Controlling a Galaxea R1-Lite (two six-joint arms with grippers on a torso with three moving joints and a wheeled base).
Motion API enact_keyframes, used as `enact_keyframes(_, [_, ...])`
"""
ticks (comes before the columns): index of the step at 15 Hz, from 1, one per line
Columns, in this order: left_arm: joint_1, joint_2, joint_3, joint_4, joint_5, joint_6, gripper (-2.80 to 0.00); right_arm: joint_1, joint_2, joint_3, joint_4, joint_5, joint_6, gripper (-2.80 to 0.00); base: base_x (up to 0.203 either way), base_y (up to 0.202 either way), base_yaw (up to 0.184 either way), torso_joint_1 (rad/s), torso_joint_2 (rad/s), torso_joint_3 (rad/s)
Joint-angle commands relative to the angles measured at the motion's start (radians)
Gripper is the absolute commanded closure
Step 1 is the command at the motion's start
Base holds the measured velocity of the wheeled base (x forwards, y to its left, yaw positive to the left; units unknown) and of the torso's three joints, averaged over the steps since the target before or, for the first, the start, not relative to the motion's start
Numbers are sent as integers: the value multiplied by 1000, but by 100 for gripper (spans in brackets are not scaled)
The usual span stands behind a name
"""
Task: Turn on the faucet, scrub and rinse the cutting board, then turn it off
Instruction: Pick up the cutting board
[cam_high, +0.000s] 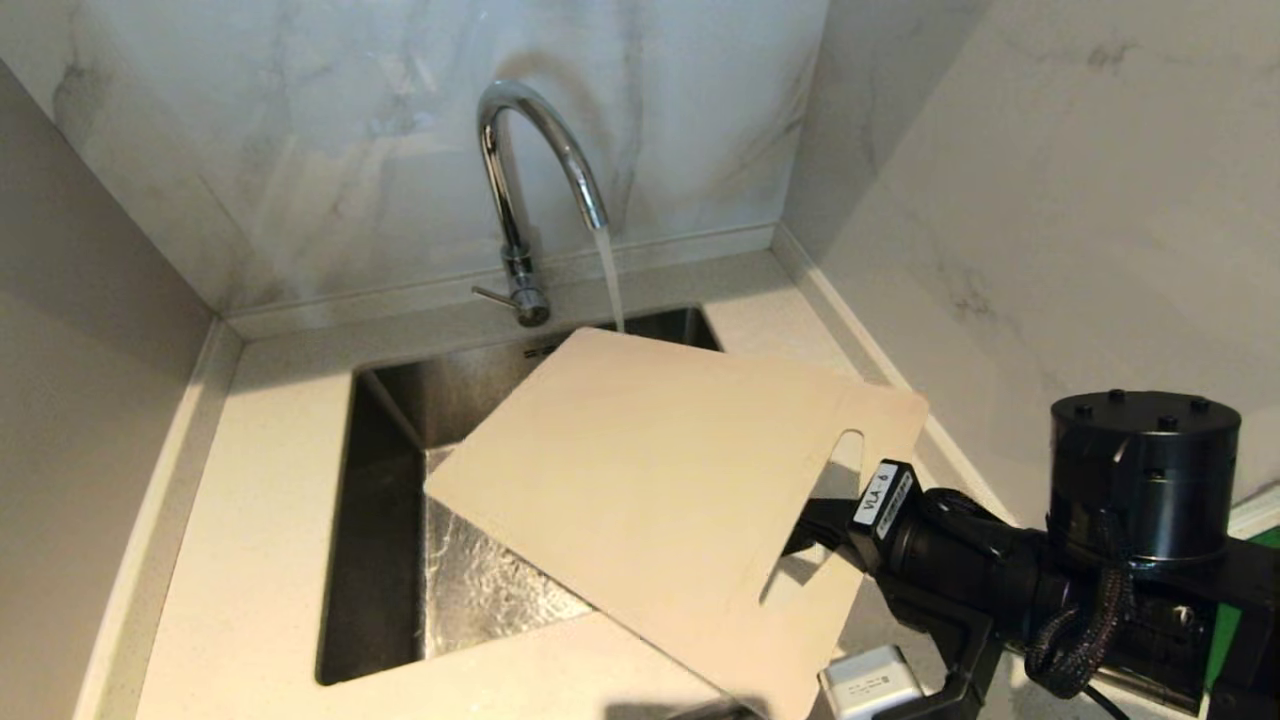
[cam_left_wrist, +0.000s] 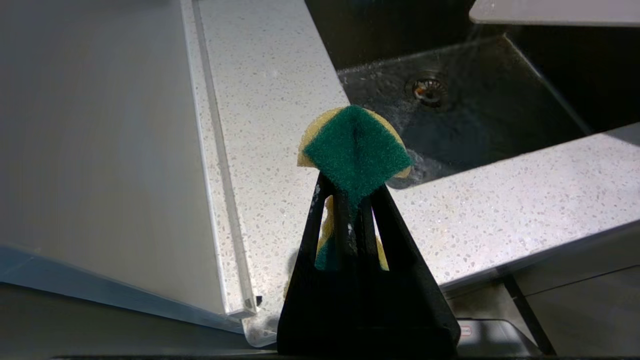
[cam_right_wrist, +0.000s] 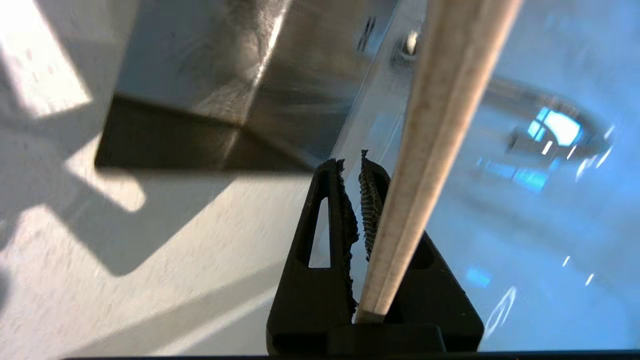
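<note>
The chrome faucet (cam_high: 515, 190) runs; its stream (cam_high: 610, 280) falls at the far edge of the cutting board (cam_high: 660, 480). The beige board hangs tilted over the sink (cam_high: 380, 500), its handle cutout toward my right arm. My right gripper (cam_right_wrist: 350, 162) is shut on the board (cam_right_wrist: 440, 100) near that cutout and shows it edge-on; in the head view its fingers are mostly hidden under the board. Outside the head view, my left gripper (cam_left_wrist: 352, 190) is shut on a green and yellow sponge (cam_left_wrist: 355, 145) above the countertop (cam_left_wrist: 260, 100) beside the sink (cam_left_wrist: 450, 115).
Marble walls stand close behind the faucet and along the right of the sink. A grey panel (cam_high: 90, 330) borders the counter on the left. The faucet's thin lever (cam_high: 495, 297) points left. The drain (cam_left_wrist: 429, 90) lies in the wet basin.
</note>
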Motion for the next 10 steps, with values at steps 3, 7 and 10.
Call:
enact_keyframes(3, [1,1,0,0,0,0,0,5,1,16,27,103,-64,0,0,0,0,0,0,0])
enact_keyframes(7, [1,1,0,0,0,0,0,5,-37,59,74,167,-167,0,0,0,0,0,0,0])
enact_keyframes(10, [0,1,0,0,0,0,0,4,-67,95,78,183,-218,0,0,0,0,0,0,0])
